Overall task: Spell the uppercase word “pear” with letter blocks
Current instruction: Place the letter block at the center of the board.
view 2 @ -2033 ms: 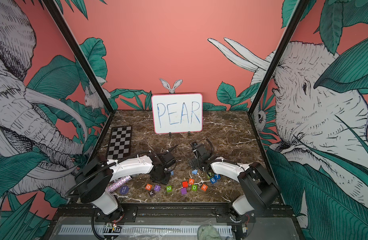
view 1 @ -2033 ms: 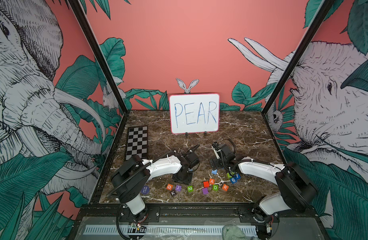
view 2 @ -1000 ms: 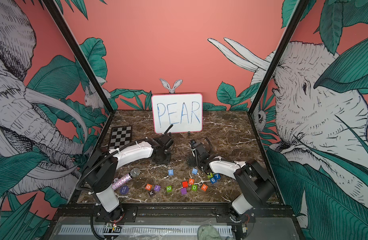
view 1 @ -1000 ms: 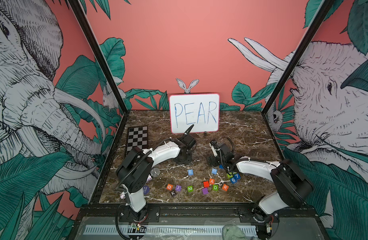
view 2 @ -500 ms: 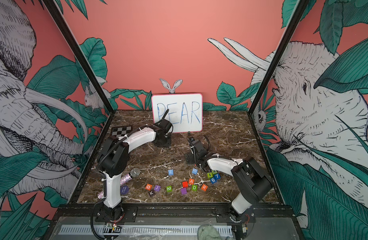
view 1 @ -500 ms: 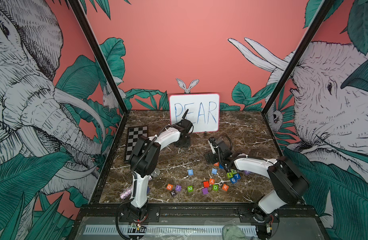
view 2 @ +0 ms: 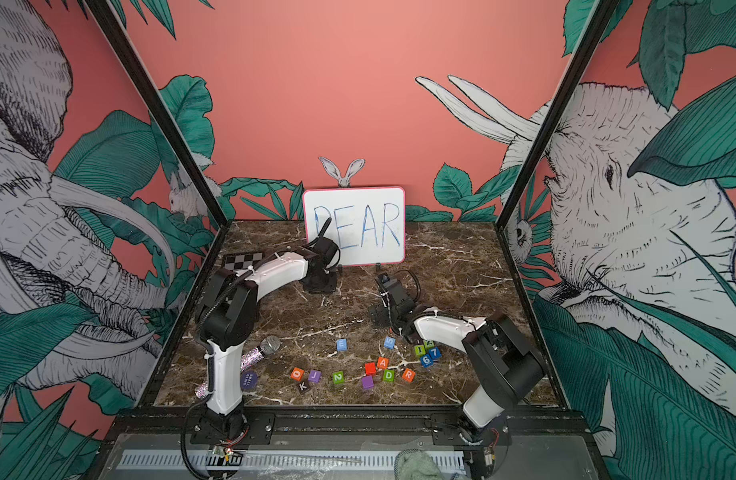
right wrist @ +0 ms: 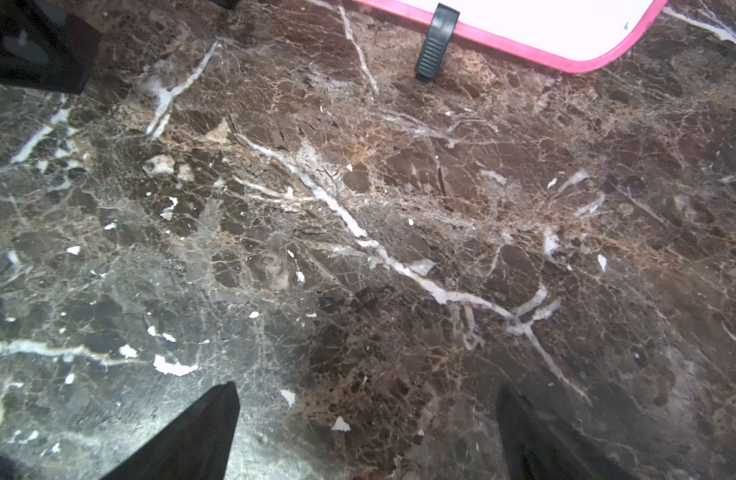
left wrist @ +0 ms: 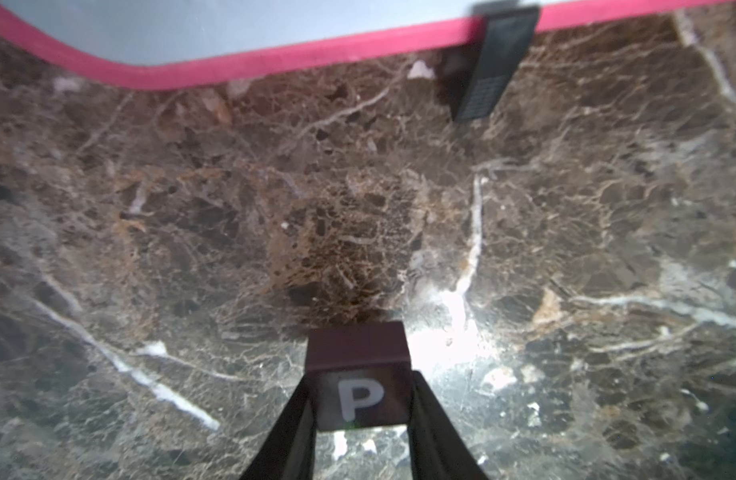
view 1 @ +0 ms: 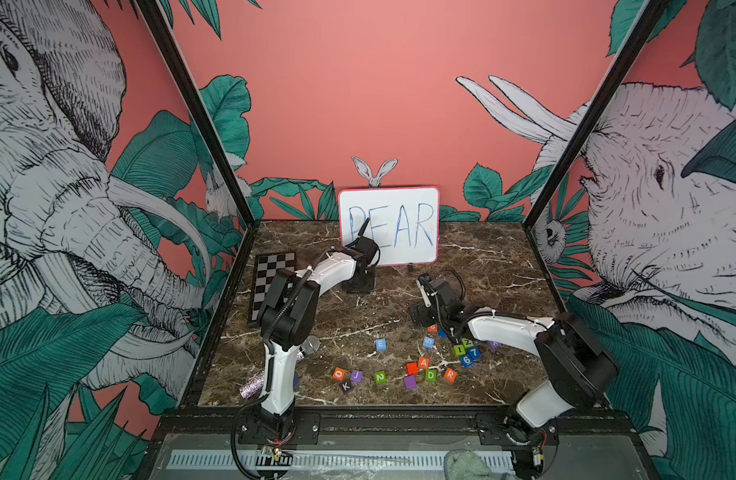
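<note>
Block P, dark brown with a white capital, is clamped between the narrowed fingers of the left gripper, as seen in the left wrist view, just over the marble table; whether it touches the marble cannot be told. In both top views this gripper is placed near the centre of the frame, just below the lower left corner of the pink-edged whiteboard. The right gripper is held with its fingers wide apart over bare marble, right of centre in the top views. The light blue E, orange A and orange R are seen lying among the other cubes in the lower middle of the frame, apart from both grippers
</note>
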`<state>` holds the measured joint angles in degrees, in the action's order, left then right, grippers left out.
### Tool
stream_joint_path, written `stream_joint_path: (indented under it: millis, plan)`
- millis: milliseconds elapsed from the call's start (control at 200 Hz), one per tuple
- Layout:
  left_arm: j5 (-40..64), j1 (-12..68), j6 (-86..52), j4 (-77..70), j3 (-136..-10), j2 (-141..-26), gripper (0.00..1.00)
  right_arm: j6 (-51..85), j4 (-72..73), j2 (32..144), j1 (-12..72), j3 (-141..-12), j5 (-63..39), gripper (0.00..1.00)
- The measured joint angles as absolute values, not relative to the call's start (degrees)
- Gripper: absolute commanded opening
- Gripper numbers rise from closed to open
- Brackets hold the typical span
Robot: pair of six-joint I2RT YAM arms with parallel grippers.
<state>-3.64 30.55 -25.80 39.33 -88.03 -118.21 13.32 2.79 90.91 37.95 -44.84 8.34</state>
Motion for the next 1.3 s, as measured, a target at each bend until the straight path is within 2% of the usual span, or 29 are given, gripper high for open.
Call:
stream_joint_path:
  millis: [1300]
  plan:
    - [-2.4, 30.7, -26.0, 39.5, -87.7, -119.5, 0.35, 14.0, 4.6, 88.5, 38.0, -41.9, 8.4, 0.99]
